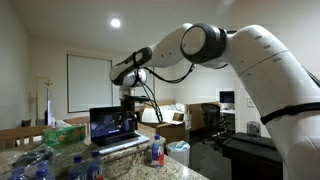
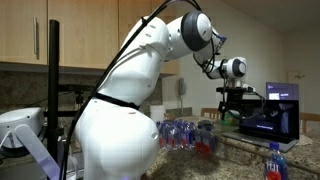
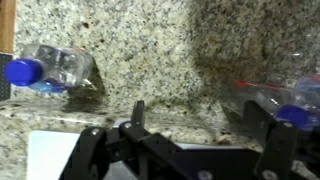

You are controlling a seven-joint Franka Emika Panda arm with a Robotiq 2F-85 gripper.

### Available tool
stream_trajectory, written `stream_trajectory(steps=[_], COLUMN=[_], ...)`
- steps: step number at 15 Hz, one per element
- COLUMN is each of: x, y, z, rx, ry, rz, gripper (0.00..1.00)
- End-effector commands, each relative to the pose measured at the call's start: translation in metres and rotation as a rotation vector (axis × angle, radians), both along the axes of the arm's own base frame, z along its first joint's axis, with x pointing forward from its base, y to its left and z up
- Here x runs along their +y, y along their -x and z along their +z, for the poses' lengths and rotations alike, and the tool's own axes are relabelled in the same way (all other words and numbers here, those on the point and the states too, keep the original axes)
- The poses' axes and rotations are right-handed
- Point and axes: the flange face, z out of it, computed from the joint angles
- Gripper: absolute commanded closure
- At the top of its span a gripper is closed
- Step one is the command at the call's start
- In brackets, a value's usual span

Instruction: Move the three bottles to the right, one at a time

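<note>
Hand (image 3: 192,118) spread wide, clear blue-capped plastic bottle (image 3: 58,68), speckled granite counter (image 3: 150,40)

Arm (image 1: 255,45) outstretched, gripper (image 2: 232,108) pointing down, jaws wide apart.

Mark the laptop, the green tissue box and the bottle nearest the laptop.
laptop (image 1: 108,124): in an exterior view, on its screen.
green tissue box (image 1: 65,135): in an exterior view, on its side.
bottle (image 1: 157,151): in an exterior view, on its body.
</note>
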Motion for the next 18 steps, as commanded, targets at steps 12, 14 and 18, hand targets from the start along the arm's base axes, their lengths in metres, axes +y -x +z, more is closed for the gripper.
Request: stream_trajectory(steps=[12, 14, 18], x=[0.165, 0.168, 0.168], y=[-0.022, -0.026, -0.034], z=[-0.037, -0.042, -0.051], rx=[-0.013, -0.011, 0.000], ry=[0.057, 0.072, 0.095], rz=[-0.122, -0.178, -0.261], gripper=[0.00, 0.00, 0.00])
